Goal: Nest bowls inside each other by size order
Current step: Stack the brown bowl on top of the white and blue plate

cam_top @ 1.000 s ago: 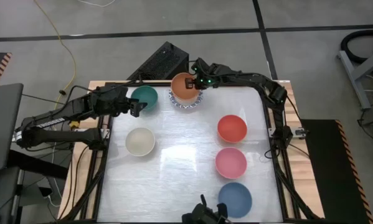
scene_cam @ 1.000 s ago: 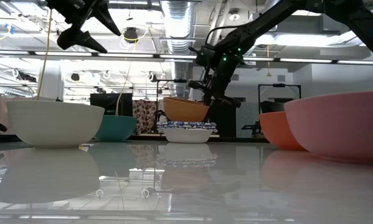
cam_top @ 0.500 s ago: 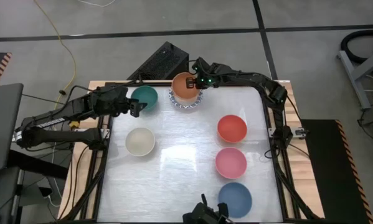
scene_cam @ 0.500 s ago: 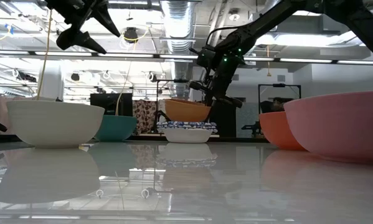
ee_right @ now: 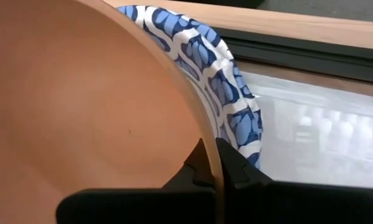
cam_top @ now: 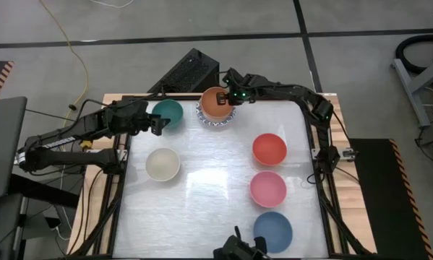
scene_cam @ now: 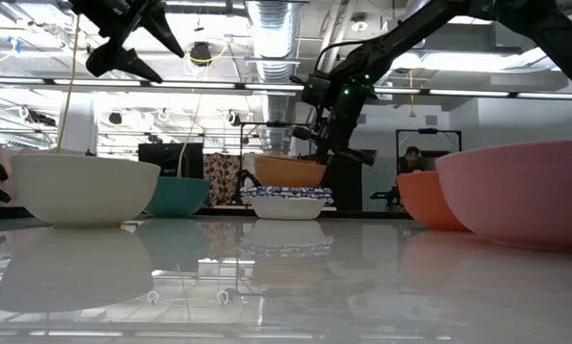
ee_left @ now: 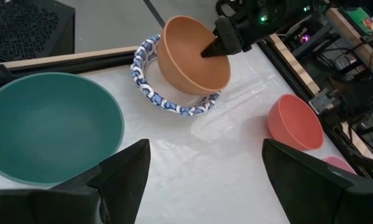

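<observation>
Right gripper (cam_top: 228,94) pinches the orange bowl (cam_top: 215,102) rim above the blue-patterned bowl (cam_top: 215,120) — I'd level and center it before releasing

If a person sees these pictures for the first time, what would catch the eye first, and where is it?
First, the right claw at the table's far edge, shut on the rim of the orange bowl, which it holds tilted over the blue-patterned bowl. Next, the row of red, pink and blue bowls down the right side. The left claw waits open by the teal bowl, with the cream bowl nearer the front.
</observation>
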Motion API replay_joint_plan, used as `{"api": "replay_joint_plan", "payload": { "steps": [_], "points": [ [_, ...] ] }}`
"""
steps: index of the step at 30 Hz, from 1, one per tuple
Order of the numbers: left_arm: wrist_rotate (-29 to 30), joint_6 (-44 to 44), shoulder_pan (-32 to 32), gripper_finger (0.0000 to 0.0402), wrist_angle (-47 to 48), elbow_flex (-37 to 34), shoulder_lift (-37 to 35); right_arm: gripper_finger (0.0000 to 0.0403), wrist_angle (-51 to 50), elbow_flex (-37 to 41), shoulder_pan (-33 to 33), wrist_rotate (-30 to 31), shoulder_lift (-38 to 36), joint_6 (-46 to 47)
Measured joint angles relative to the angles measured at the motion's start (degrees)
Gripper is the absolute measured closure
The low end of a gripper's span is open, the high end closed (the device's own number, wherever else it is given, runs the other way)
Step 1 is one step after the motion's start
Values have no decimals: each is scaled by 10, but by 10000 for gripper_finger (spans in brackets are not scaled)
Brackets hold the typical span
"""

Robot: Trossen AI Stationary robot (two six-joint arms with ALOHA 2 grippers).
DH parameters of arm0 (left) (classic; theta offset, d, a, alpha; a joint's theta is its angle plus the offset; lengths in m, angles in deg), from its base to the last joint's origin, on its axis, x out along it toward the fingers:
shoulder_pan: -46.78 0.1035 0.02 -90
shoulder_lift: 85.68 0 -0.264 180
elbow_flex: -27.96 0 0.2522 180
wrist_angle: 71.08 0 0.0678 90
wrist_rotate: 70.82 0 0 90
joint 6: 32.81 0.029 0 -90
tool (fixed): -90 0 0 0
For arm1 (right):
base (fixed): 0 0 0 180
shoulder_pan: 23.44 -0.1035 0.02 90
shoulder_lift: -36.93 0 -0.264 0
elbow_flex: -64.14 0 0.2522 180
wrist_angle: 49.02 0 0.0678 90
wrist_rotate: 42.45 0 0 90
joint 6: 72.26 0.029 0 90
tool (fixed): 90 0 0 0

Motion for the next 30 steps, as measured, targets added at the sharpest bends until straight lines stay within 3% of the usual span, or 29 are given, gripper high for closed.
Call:
{"api": "replay_joint_plan", "payload": {
  "steps": [18,22,30],
  "points": [
    [8,0,0,104,-1,0,0,397,44,-1,-13,20,17,57],
    [8,-1,0,104,-1,0,0,397,29,-7,-22,-1,44,55],
    [3,-6,0,104,-1,0,0,397,-8,-32,-25,13,49,37]
  ]
}}
